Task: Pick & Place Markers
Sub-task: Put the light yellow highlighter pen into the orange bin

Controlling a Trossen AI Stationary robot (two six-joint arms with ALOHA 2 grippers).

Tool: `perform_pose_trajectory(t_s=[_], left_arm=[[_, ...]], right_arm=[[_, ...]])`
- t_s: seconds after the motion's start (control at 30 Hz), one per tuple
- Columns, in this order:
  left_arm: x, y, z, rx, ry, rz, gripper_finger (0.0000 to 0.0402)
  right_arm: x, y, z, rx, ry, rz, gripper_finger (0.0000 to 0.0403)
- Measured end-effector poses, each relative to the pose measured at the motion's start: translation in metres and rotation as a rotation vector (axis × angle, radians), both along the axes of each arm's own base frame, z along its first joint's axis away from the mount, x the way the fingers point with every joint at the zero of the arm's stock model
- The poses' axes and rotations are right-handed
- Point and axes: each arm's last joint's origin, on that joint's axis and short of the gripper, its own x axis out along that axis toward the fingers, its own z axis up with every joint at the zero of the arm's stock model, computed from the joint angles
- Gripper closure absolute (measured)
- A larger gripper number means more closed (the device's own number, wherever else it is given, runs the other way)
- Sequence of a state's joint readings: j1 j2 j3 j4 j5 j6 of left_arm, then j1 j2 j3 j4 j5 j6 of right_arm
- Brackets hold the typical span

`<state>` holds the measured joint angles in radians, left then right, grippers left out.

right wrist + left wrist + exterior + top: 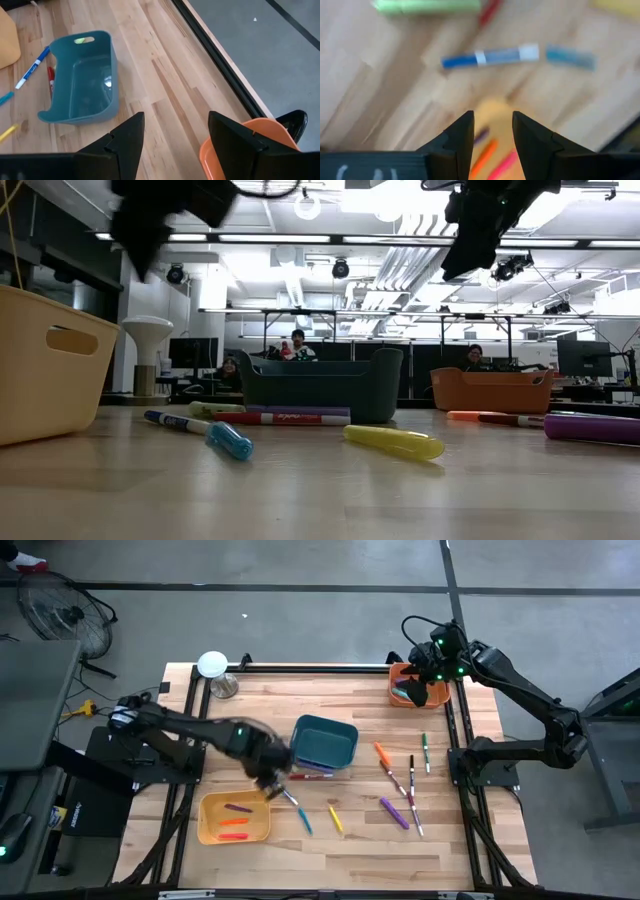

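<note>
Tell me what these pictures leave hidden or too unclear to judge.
- Orange bin: in the high view the right gripper covers most of its contents.
- Teal bin: the low view shows only its wall; the right wrist view shows its inside bare.
- Left gripper: blurred in the high view, cut off by the top edge in the low view.
- Blue marker: print blurred in the left wrist view.

Pale wooden plank table [350, 850] with a black metal frame. Teal plastic bin [325, 740], plain. Orange plastic bin [418, 690], holding green and dark markers. Yellow plastic bin [233, 818], holding purple, orange and pink-red markers. Loose markers: blue-and-white [490, 55], yellow [393, 442], purple [394, 812], orange [381, 752], green-tipped white [425, 752]. Both arms dark.
</note>
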<state>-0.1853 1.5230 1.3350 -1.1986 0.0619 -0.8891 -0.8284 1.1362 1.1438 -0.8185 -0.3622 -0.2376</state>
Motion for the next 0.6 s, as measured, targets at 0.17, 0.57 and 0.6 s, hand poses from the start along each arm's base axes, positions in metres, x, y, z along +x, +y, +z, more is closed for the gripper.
perform_pose_trajectory(t_s=[0.17, 0.57, 0.6], left_arm=[[0.013, 0.028, 0.001, 0.027, -0.093, 0.048, 0.0271], [0.022, 0.091, -0.024, 0.118, -0.012, -0.488, 0.0271], [0.023, 0.094, -0.026, 0.125, -0.008, -0.558, 0.0271]], right_arm=[[0.0, 0.0, 0.0, 0.005, 0.003, -0.001, 0.0194], [0.0, 0.0, 0.0, -0.006, 0.007, 0.009, 0.0194], [0.0, 0.0, 0.0, -0.006, 0.007, 0.009, 0.0194]])
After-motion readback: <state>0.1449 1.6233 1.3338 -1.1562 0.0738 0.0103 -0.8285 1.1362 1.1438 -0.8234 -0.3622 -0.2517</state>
